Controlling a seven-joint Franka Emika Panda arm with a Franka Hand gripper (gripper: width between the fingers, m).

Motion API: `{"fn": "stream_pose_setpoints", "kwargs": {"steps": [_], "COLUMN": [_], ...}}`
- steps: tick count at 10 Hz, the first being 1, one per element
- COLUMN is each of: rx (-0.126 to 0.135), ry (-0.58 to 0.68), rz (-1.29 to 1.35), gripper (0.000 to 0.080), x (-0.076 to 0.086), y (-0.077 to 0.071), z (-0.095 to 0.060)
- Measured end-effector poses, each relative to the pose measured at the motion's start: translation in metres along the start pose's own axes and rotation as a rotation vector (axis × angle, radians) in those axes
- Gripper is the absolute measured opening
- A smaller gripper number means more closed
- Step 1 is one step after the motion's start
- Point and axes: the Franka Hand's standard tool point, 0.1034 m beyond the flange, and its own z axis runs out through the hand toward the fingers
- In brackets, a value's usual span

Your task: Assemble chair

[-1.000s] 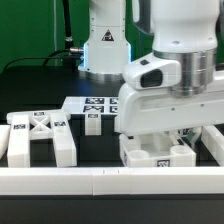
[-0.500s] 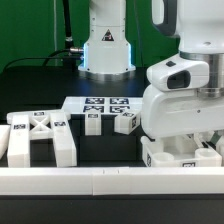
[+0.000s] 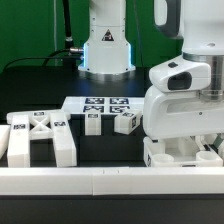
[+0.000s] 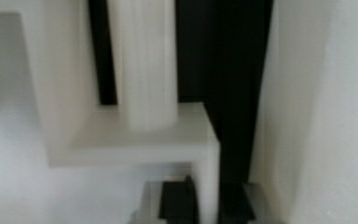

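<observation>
On a black table (image 3: 100, 150) before a green backdrop (image 3: 30, 30), we find the marker board (image 3: 98, 103). Toward the exterior view's left of the board stands the chair's X-ribbed panel (image 3: 38, 135); two small tagged blocks (image 3: 93, 124) sit just in front of the board. Toward its right the gripper (image 3: 185, 140), jaws closed together, hangs low over another white chair part (image 3: 165, 155); whether it pinches anything we cannot tell.

Bare table (image 3: 100, 150) lies open between the ribbed panel (image 3: 38, 138) and the arm (image 3: 185, 110).
</observation>
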Motion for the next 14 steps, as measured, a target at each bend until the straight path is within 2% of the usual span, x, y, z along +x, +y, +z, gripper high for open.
{"fn": "stream_pose_setpoints", "kwargs": {"steps": [1,2,3,4,5,6,8,9,11,14], "rx": [-0.005,-0.012,-0.017,-0.016,-0.016,-0.016,-0.020,-0.027,-0.041,-0.038], "ry": [-0.001,0.000,-0.007,0.001,-0.007,-0.012,0.004,0.013,0.056,0.049], "rz": [0.005,0.012,-0.019,-0.037,-0.065,-0.089,-0.138,-0.158,-0.273,-0.251], "gripper": [0.0117,0.0259,0.0394,0.0394,0.0568,0.0627,0.0645,0.0645,0.0649,0.0649], "x": [0.000,0.001,0.002,0.004,0.002,0.000,-0.005,-0.017,-0.042,-0.044], "y": [0.005,0.012,0.017,0.015,0.016,0.019,0.038,0.053,0.097,0.098], "z": [0.000,0.000,-0.014,-0.029,-0.048,-0.066,-0.089,-0.092,-0.094,-0.091]}}
